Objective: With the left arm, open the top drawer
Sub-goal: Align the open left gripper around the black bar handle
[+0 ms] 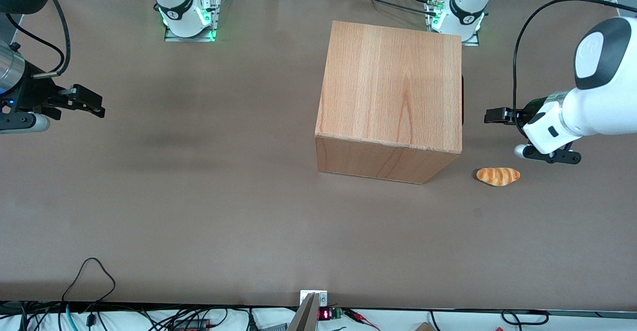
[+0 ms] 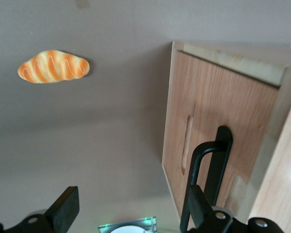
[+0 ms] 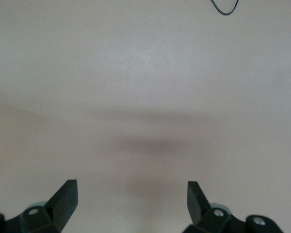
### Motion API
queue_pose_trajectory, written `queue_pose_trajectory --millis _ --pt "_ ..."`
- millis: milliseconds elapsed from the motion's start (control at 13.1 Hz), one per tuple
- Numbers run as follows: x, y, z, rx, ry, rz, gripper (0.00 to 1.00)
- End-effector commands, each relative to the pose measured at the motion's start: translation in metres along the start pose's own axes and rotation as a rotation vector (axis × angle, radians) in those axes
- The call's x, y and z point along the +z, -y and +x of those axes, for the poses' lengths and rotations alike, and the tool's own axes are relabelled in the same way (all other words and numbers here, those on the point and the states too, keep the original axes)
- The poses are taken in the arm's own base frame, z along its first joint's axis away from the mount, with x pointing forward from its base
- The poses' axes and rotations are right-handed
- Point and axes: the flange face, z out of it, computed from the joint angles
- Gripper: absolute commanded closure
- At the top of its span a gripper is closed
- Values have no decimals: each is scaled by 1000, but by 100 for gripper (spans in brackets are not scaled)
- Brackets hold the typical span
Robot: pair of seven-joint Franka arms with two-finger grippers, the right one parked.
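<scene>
White-shelled left arm (image 1: pixel 592 107) reaches level; its gripper (image 2: pixel 131 208), fingers spread, faces the top drawer (image 2: pixel 218 145), shut.

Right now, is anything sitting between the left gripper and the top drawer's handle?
Nothing visible does. The gripper hangs open in front of the top drawer, with bare table between it and the black handle. The bread roll lies nearer the front camera, apart from the gripper and the cabinet, off that line.
</scene>
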Motion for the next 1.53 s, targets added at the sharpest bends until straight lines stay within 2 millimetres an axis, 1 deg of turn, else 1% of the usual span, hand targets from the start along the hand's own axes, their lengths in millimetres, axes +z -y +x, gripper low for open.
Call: queue_pose_trajectory --millis 0,76,305,458,763,916,992,1221,1298,1374,1450 --pt "4 3 -4 44 42 -35 0" --pt "8 3 -3 46 59 -38 0" --pt "35 2 2 77 161 -97 0" --pt "45 7 5 98 188 -112 0" --pt "53 8 7 103 211 -117 0" --pt "61 8 8 99 222 -163 0" --pt "60 14 7 95 214 -189 0" --pt "51 11 5 103 177 -200 0" --pt "53 10 1 101 181 -199 0" --pt "53 9 -6 98 167 -194 0" --pt "57 6 -15 96 153 -187 0"
